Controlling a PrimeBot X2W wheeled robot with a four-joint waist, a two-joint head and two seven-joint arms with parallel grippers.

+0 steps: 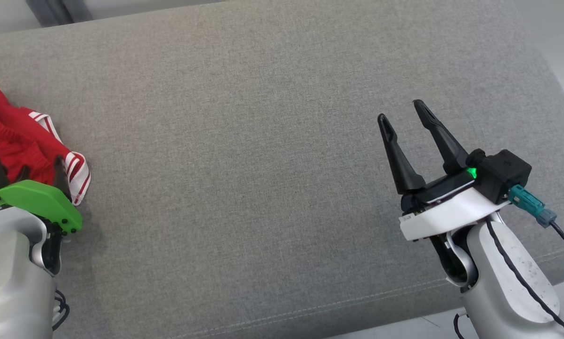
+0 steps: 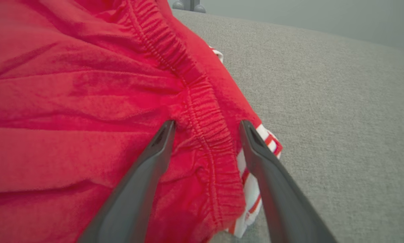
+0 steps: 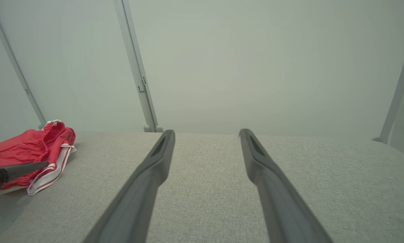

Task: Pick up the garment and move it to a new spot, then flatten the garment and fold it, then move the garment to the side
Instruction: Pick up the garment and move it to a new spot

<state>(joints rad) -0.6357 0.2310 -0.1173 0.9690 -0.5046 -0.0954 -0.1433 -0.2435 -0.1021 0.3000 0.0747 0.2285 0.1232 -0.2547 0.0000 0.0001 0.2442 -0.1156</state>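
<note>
Matt red cloth garment (image 2: 70, 101) — woven surface (image 1: 263, 141)

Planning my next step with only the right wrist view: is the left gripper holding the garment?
Observer: No. The left gripper is open, fingers either side of the garment's elastic waistband.
Operator: What else is near the fingers?
Observer: The striped hem, beside one finger, toward the bare cushion.
Operator: Is the cloth flat there?
Observer: No, the left wrist view shows it creased and gathered.
</note>
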